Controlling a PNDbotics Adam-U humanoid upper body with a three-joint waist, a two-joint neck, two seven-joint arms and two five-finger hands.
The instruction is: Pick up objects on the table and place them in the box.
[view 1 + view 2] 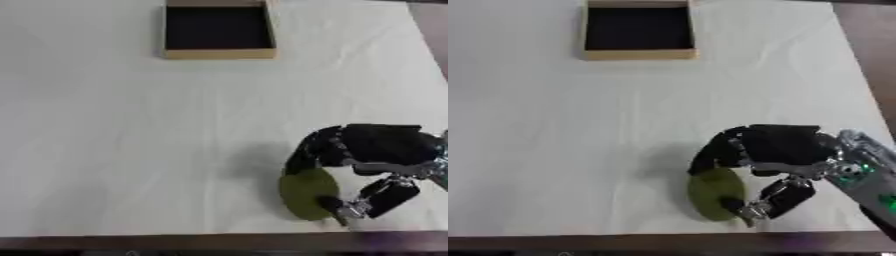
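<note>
Fingers of the right hand curl down over the top of an olive-green object, while the thumb hooks in from the near side, so the rounded green thing is grasped between them. The hand comes in from the lower right, its black back turned up toward the camera and its silver wrist running off toward the right edge with small green lights showing on it. The object sits low on the white bench, close to the near edge, where a dark strip runs along the bottom of both views; whether it rests on the cloth or is lifted just clear of it cannot be told, though a soft shadow lies on the cloth to its left. The box, tan-walled with a dark inside, stands well apart at the far side of the bench, left of the hand's line, and its far wall is cut off by the top of the view. Between the hand and the box lies plain white cloth with faint creases. To the right, the bench ends at a brown border that slants along the upper right corner.
</note>
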